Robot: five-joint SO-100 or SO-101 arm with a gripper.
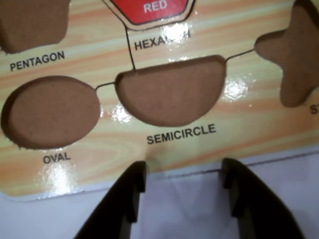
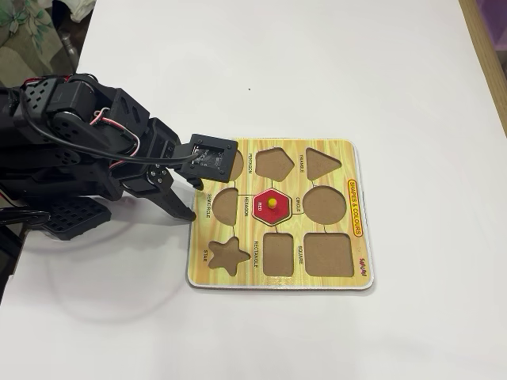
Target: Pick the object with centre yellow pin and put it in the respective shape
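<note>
While my pincer [image 1: 183, 172] hangs spread wide and empty just off the near edge of the shape board [image 1: 99, 164] in the wrist view, both dark fingers [image 1: 130, 191] sit over bare white counter [image 2: 333, 71]. The semicircle cut-out [image 1: 172, 92] lies straight ahead, the oval cut-out [image 1: 52, 112] to its left. The red hexagon piece [image 2: 272, 204] with its yellow peg [image 2: 272, 202] already rests in the hexagon cut-out [image 1: 185, 21] at the board's middle. In the fixed view, open counter surrounds the board on every side, my arm [image 2: 87, 150] reaching to its left edge.
</note>
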